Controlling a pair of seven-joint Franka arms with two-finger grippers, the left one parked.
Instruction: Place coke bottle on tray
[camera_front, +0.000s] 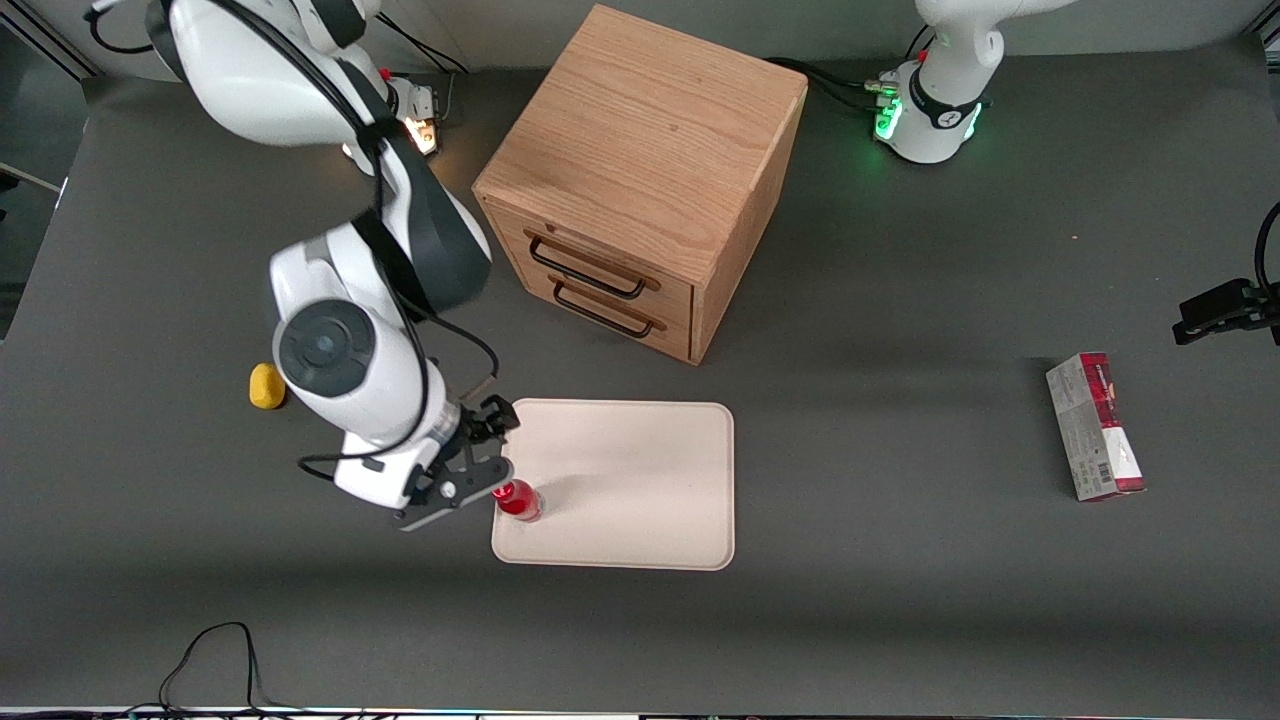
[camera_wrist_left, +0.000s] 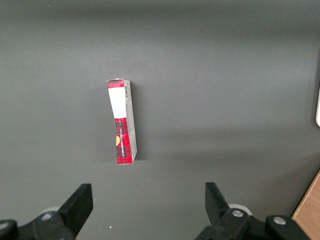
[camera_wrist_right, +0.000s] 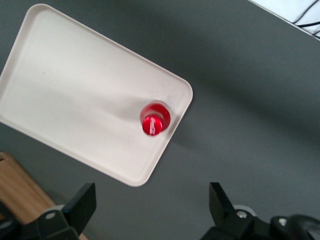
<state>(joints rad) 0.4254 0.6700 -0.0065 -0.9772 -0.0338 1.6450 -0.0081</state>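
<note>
The coke bottle (camera_front: 518, 499), small and red with a red cap, stands upright on the cream-white tray (camera_front: 640, 470), close to the tray corner nearest the front camera at the working arm's end. In the right wrist view the bottle (camera_wrist_right: 155, 119) shows cap-up inside the tray's (camera_wrist_right: 75, 95) rim. My right gripper (camera_front: 495, 445) is open and empty, raised above the table just off that tray edge, apart from the bottle. Its two dark fingers (camera_wrist_right: 85, 200) stand wide apart over bare table, with the gripper's middle (camera_wrist_right: 152, 200) clear of the tray.
A wooden two-drawer cabinet (camera_front: 640, 170) stands farther from the front camera than the tray, its corner showing in the right wrist view (camera_wrist_right: 15, 185). A yellow lump (camera_front: 266, 386) lies beside the working arm. A red-and-grey carton (camera_front: 1095, 425) lies toward the parked arm's end.
</note>
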